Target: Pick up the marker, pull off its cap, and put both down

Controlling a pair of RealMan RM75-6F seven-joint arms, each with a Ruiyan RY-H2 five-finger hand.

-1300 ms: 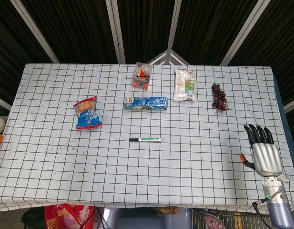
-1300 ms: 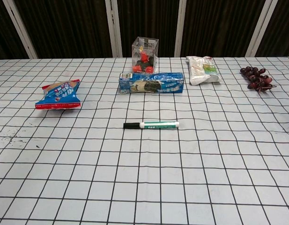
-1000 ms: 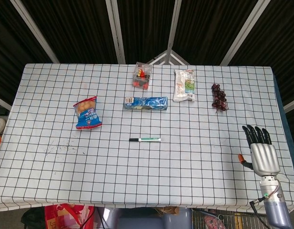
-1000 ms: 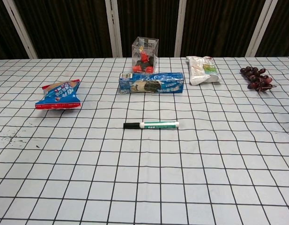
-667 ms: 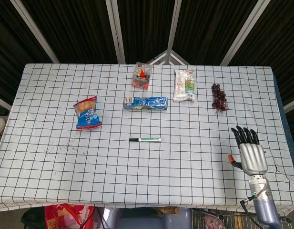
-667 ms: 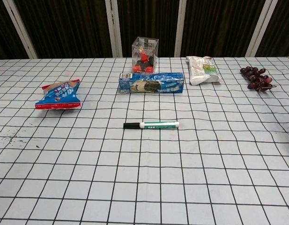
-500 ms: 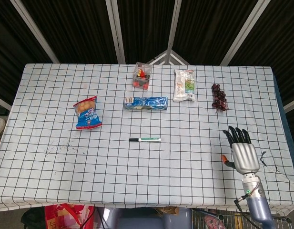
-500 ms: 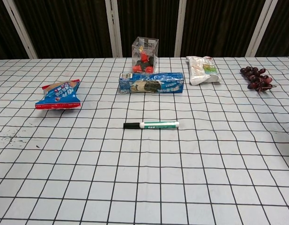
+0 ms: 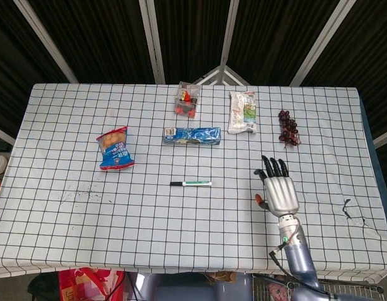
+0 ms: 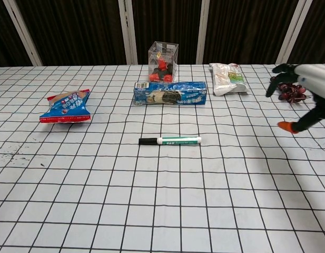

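Snacks lined up across the far half of your checked bench.
You have a blue chip bag at left, a blue cookie pack mid-bench, a clear box behind it, then a white packet and dark grapes.

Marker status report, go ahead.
Right hand open, above table right of the marker; left hand not in view. Marker capped, flat, untouched. Nothing between them.
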